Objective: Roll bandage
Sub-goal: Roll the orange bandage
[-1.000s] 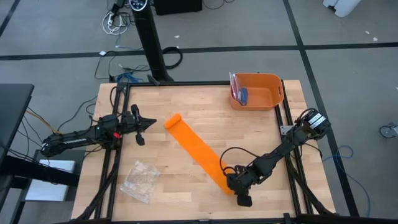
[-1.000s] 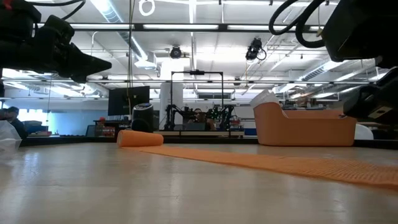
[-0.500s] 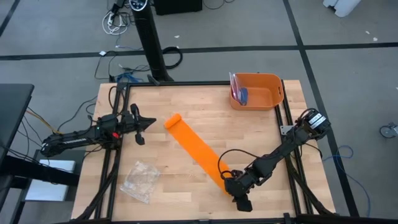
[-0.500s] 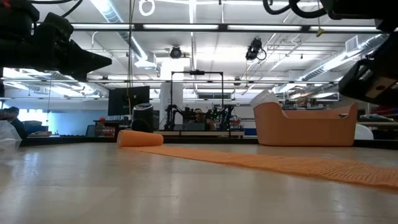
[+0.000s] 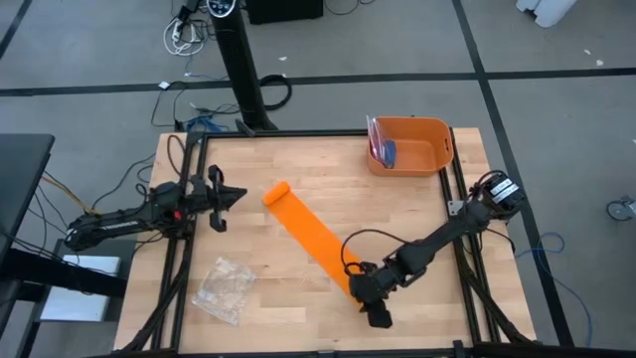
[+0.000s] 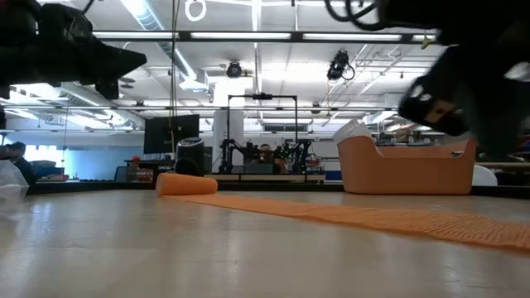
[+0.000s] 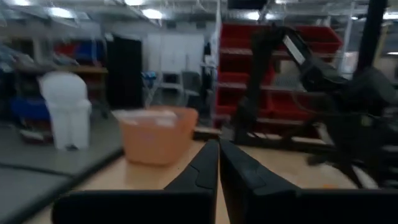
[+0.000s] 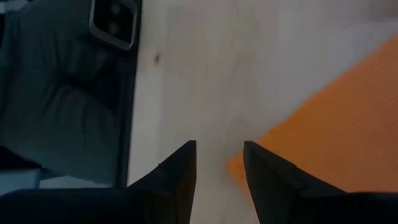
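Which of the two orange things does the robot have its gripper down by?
The long flat bandage; the right gripper hovers open at its near end. The orange bin sits far off.

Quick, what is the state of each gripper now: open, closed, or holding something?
Left gripper: closed, holding nothing, above the table's left side.
Right gripper: open, holding nothing, at the near end of the orange bandage.

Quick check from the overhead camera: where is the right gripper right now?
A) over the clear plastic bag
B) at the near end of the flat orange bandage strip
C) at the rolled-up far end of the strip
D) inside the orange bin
B: in the high view the right gripper sits at the unrolled end of the bandage, far from the orange bin and the plastic bag.
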